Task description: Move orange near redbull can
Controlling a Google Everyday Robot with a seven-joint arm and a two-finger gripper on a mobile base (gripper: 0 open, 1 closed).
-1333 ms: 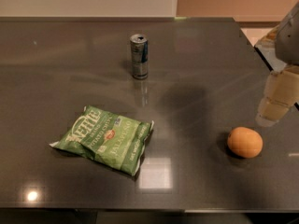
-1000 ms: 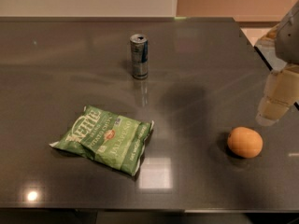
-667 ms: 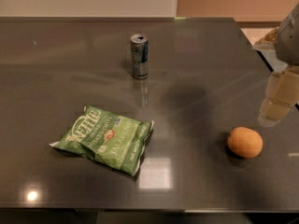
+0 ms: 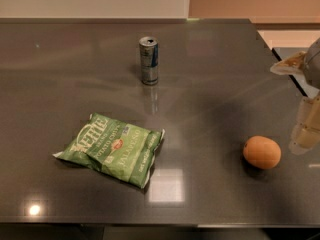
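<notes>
The orange (image 4: 262, 152) lies on the table (image 4: 60, 84) just beside the gripper (image 4: 306, 133), not held. The gripper is spread wide. The reach is in hand. Next it must settle over the fruit, grasp it, and carry it toward the redbull can (image 4: 148, 60), well beyond.

Soft, fairly dim indoor light falls from above on a dark, glossy tabletop (image 4: 225, 74). A small bright glare spot sits near the front left corner, and a pale square reflection lies front and centre. The redbull can (image 4: 148, 60) mirrors faintly in the surface just in front of it. A broad, diffuse shadow darkens the middle right. The orange (image 4: 262, 152) and the green chip bag (image 4: 111, 149) cast thin, soft-edged shadows. The pale claw (image 4: 304, 143), at the right edge just beside the orange, is evenly lit.
</notes>
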